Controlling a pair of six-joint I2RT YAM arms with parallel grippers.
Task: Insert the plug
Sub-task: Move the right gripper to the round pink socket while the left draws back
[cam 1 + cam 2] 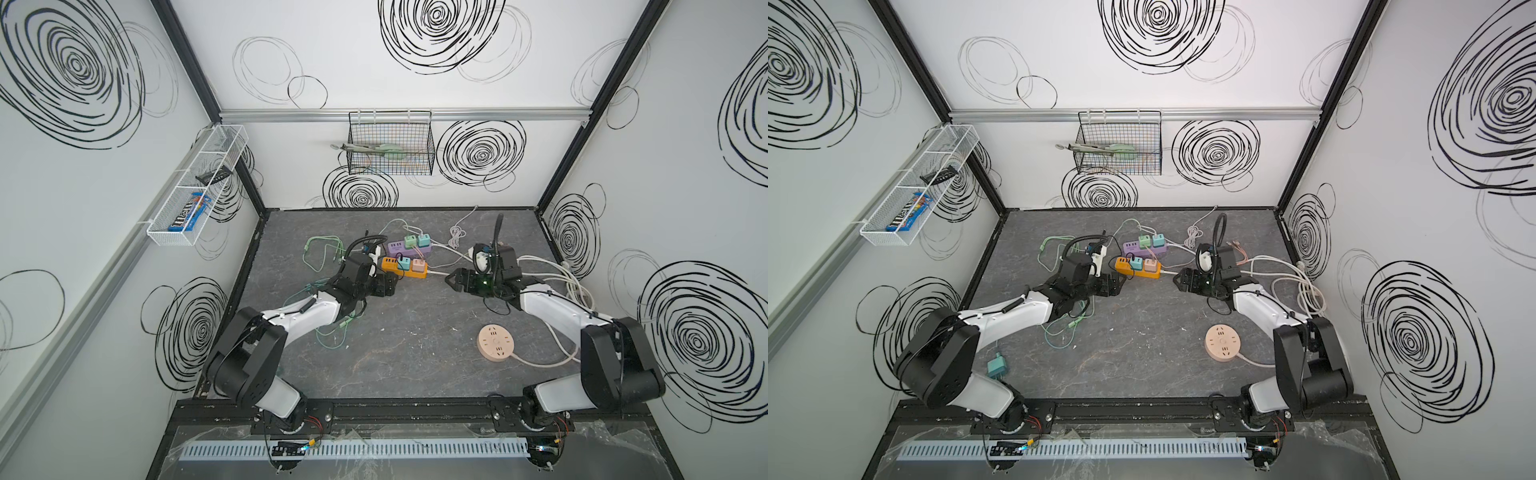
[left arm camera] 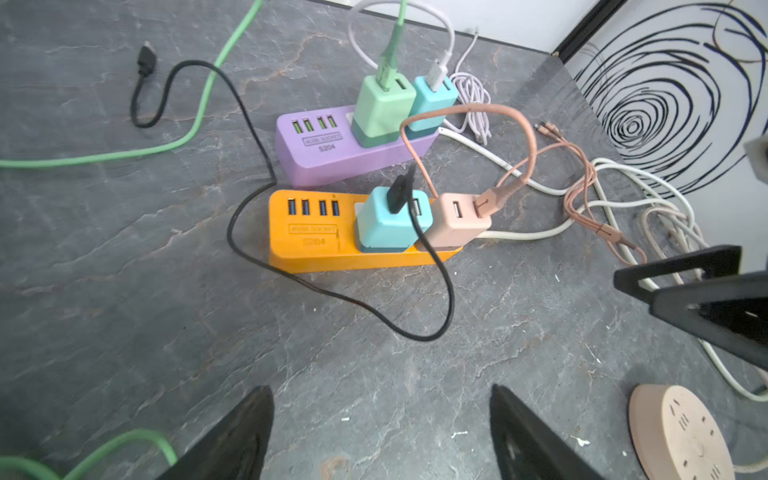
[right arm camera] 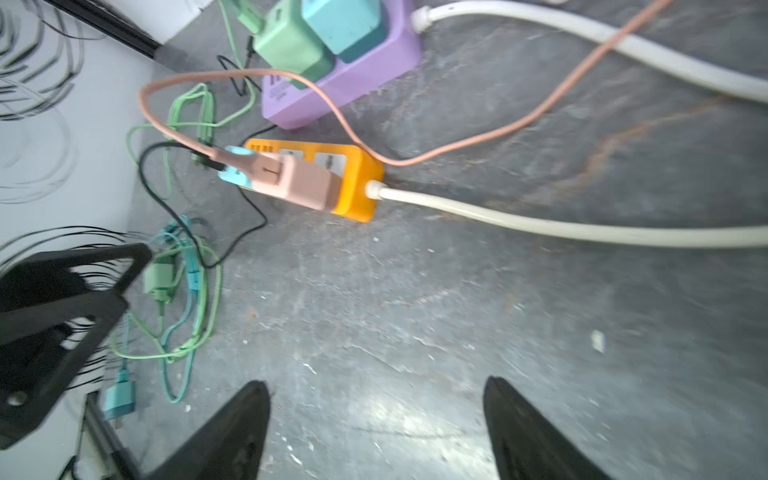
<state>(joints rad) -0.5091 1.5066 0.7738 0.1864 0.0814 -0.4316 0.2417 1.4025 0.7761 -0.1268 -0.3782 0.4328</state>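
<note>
**Grey tabletop: both claws apart, pink plug seated in the orange strip**

Grey marbled table (image 1: 415, 365) forms the floor of a white booth whose walls carry black scribbled rings. An orange power strip (image 1: 405, 269) lies flat on it. The pink plug (image 2: 453, 224) stands in the strip's socket at the end where the strip's white cord (image 3: 457, 208) leaves, and a pink cable (image 2: 498, 195) is pushed into the plug's top face. A teal plug (image 2: 386, 226) stands just beside it on the same strip, with a black cable (image 2: 229, 235) in its top. A purple power strip (image 2: 328, 153) lies just behind the orange one, nearly parallel to it. It carries a green plug (image 2: 382, 112) and a second teal plug (image 2: 432, 106).

The left claw (image 2: 380, 399) hangs near the strip's port end, on the side away from the purple strip, without touching it. Its two black fingers (image 2: 249, 436) stand wide apart with only bare table between them. The right claw (image 3: 376, 388) hangs off the cord end, likewise clear of the strip. Its fingers (image 3: 523, 436) are spread wide and hold nothing. In both top views the two claws face each other across the strip.

A round pink socket (image 1: 496, 341) lies well apart from the strip, on the right arm's side, toward the arm bases. Loose green cables (image 2: 62, 161) lie beyond the strip's port end.
</note>
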